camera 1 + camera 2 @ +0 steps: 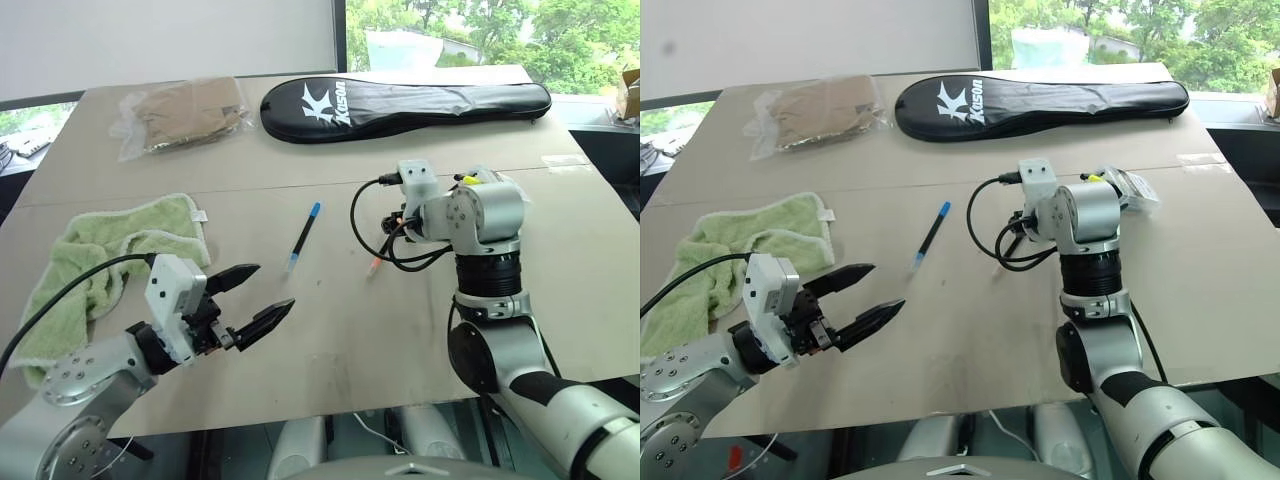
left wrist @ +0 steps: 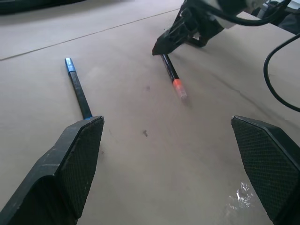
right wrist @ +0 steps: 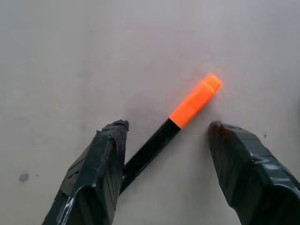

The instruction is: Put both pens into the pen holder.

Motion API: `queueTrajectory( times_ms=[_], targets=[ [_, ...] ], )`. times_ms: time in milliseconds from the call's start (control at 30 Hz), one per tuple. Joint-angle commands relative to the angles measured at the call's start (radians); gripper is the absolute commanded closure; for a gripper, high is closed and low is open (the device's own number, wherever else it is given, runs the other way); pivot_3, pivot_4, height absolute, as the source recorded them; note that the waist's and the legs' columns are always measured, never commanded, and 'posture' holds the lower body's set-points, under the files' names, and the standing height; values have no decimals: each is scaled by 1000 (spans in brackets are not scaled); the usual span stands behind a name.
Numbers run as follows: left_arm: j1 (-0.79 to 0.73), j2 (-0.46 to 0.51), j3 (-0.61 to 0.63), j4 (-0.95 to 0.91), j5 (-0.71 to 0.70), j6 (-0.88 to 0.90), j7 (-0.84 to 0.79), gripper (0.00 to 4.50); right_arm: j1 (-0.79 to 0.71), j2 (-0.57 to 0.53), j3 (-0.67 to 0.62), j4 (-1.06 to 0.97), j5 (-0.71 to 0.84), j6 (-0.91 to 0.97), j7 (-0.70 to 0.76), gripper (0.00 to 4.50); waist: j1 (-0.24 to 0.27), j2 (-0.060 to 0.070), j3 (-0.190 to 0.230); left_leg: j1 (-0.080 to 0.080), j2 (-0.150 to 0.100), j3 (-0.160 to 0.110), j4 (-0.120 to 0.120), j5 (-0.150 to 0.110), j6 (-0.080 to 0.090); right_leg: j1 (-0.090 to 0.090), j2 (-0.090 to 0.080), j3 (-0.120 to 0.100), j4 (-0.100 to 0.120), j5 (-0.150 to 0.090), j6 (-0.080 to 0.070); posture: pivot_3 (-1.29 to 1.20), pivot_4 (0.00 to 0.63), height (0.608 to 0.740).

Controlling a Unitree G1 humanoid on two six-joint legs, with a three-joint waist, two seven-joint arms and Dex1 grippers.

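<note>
A: The black racket bag [image 1: 405, 108], reading "Kason" as far as I can tell, is lying far back on the table [image 1: 330, 340]. The pen holder [image 1: 1127, 187] is sitting behind the right arm.

B: The right gripper [image 3: 166, 140], jaws apart, is straddling the orange-capped pen [image 3: 180, 117]; it should be centring before closing. The left gripper [image 1: 252, 297] is hanging wide open near the blue-capped pen [image 1: 304, 235].

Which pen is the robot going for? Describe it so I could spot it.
Start at the long black racket bag at the table's far edge, then come towards the right gripper. Between its open fingers lies the orange-capped pen; the other pen, further left, has a blue cap.
</note>
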Motion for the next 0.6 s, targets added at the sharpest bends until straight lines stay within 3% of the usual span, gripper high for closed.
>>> queueTrajectory(
  times_ms=[33,133,267,433,600],
  targets=[
    [2,0,3,-30,-10,-4,8,0,-25,19,-56,96,-34,-15,-40,1523,0,0,-1,0,0,0,0,0,0,0,0,0,0,0,0,0,150,740],
    [9,1,7,-35,-12,-4,12,0,-29,13,-36,140,-31,-45,-29,2713,0,-2,-2,3,0,0,0,0,0,2,0,0,0,0,0,0,150,740],
    [22,2,17,-42,-13,-6,16,0,8,-70,150,85,40,-59,112,4487,-1,-2,-2,9,0,2,0,0,0,7,0,2,0,0,0,0,150,740],
    [37,-3,10,-55,-4,-14,25,0,76,-282,422,-105,132,-196,368,4487,1,-1,-1,8,0,1,0,0,0,7,0,2,0,0,0,0,150,740],
    [40,-7,12,-61,-6,-13,33,0,137,-391,417,-260,190,-416,531,4487,5,0,-1,4,1,0,0,0,0,4,0,1,-1,0,0,0,150,740]
  ],
)
